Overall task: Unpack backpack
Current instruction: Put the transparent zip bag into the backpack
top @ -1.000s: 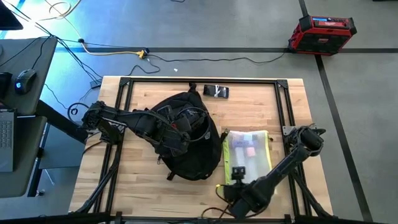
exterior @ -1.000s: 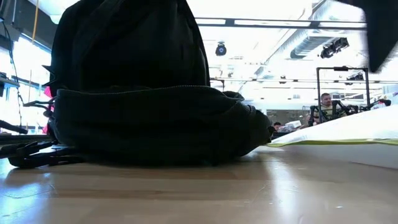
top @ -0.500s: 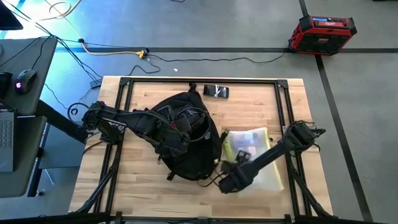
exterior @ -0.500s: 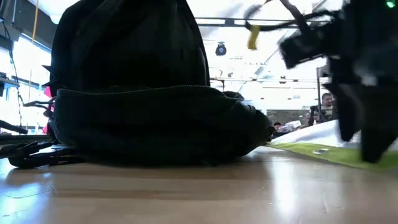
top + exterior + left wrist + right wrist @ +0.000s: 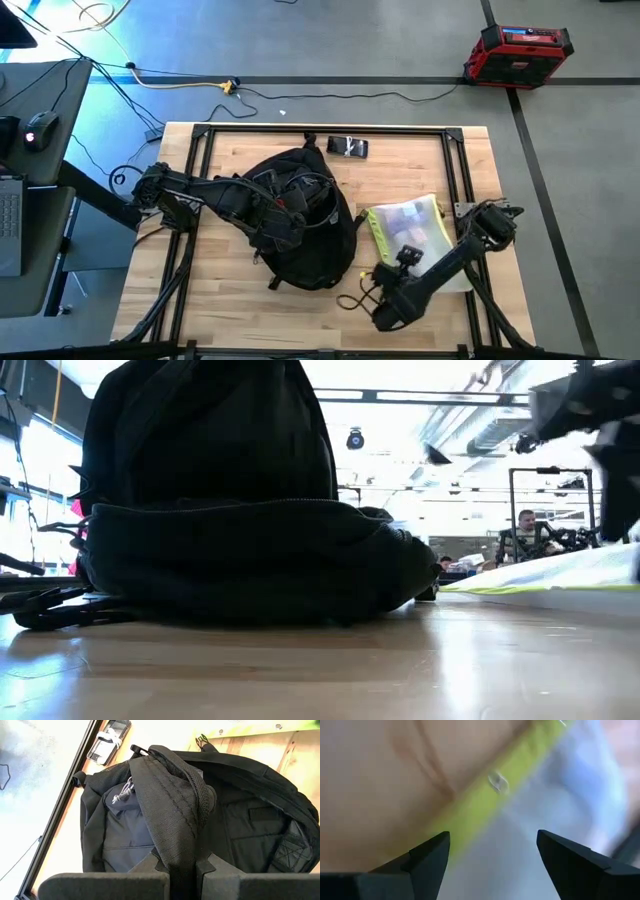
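Observation:
The black backpack [image 5: 310, 225] lies in the middle of the table with its main opening spread, grey lining [image 5: 125, 830] showing inside. My left gripper [image 5: 290, 215] is over it, shut on a band of its opening. A clear pouch with a yellow-green border [image 5: 412, 232] lies flat on the wood to the right of the backpack, turned askew. My right gripper [image 5: 388, 305] hangs open just above the pouch's near left border [image 5: 485, 805], one finger over the wood and the other over the clear film. I see no touch. My left gripper pinches a thick black webbing-covered band of the backpack's opening rim [image 5: 180, 852] between its two fingers. The fingers slant down from the table's left. The band rises out of the bag into the jaws, while the backpack's body rests on the table.
A small black device [image 5: 348, 147] lies near the far edge behind the backpack. The black frame rails [image 5: 455, 170] run along the table's sides. Bare wood lies at the near left. A person [image 5: 522, 535] sits in the room beyond the table.
My right gripper has swung first toward the backpack, then back toward the right edge, rolling its wrist and sinking closer to the table, still open. The pouch has turned askew and shifted a little toward the table's right edge.

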Available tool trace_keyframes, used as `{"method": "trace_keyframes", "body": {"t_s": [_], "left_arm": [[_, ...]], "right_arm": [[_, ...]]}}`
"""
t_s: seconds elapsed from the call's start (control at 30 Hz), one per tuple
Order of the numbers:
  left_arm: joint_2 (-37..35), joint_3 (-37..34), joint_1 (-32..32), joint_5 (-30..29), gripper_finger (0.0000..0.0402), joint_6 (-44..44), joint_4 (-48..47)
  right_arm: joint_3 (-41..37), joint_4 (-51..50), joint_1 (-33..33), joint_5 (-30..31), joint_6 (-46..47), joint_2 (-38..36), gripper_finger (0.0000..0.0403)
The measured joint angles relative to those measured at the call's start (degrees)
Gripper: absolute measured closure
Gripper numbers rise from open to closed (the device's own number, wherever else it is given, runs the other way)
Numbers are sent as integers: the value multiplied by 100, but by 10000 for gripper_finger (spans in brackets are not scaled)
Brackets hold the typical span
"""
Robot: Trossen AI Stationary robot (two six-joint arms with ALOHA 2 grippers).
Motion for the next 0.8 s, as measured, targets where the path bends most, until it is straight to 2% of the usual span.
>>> {"method": "trace_keyframes", "body": {"t_s": [0.2,0.43,0.6,0.7,0.8], "left_arm": [[0,0,0,0,402,0,0],[0,0,-13,4,402,0,-2],[0,0,-13,6,402,44,-4],[0,0,-13,2,402,44,-1],[0,0,-11,4,402,44,1]], "right_arm": [[-4,363,-449,102,-259,6,117],[-3,317,-917,-478,-523,367,117],[21,-263,-919,-387,-325,626,118],[4,-801,-917,-429,-125,767,134],[-17,-1152,-896,-358,-92,905,174]]}}
